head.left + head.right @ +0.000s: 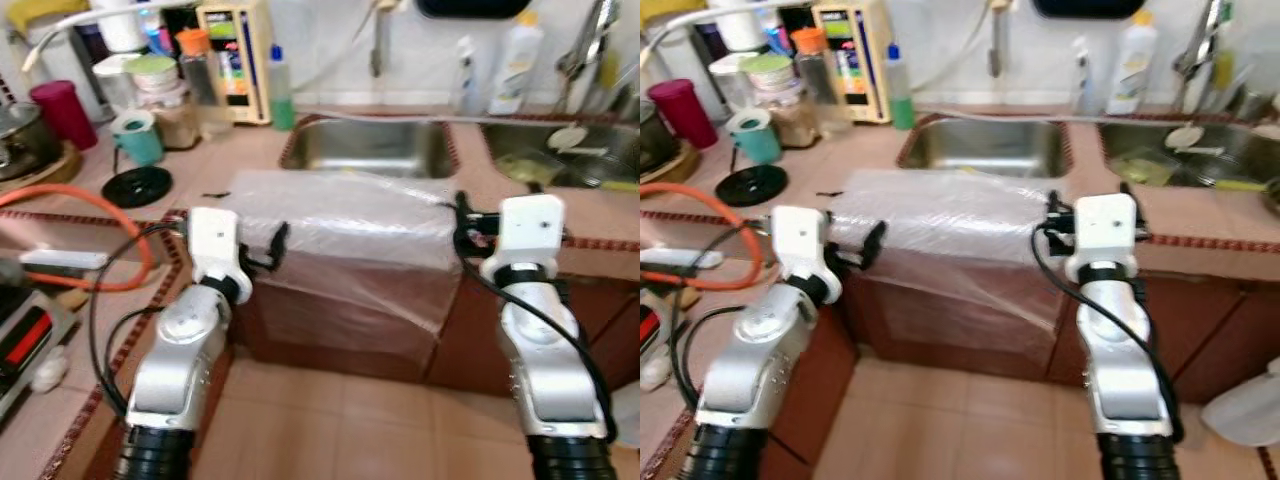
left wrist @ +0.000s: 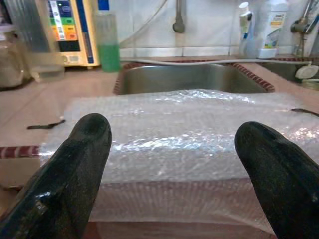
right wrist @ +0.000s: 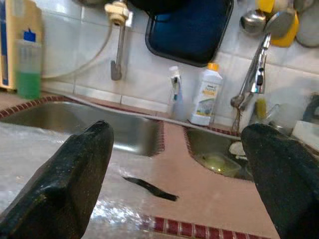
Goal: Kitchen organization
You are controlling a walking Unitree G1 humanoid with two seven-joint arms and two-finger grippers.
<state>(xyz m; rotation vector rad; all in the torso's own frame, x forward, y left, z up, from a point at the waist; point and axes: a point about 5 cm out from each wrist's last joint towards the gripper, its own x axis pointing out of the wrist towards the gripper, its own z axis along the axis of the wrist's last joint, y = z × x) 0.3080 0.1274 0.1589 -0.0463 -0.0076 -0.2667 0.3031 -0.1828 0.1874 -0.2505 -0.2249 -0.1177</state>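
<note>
No text can be read. The box by the wall carries coloured labels, all blurred. The white bottle has a label too small to read.

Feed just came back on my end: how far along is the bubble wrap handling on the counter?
Done: nothing looks tidied yet. The bubble wrap sheet lies spread on the counter before the sink, its front edge hanging over. In hand: left gripper and right gripper are open at either end, neither gripping. Left: grasping and clearing the sheet; jars and bottles crowd the counter's back.
</note>
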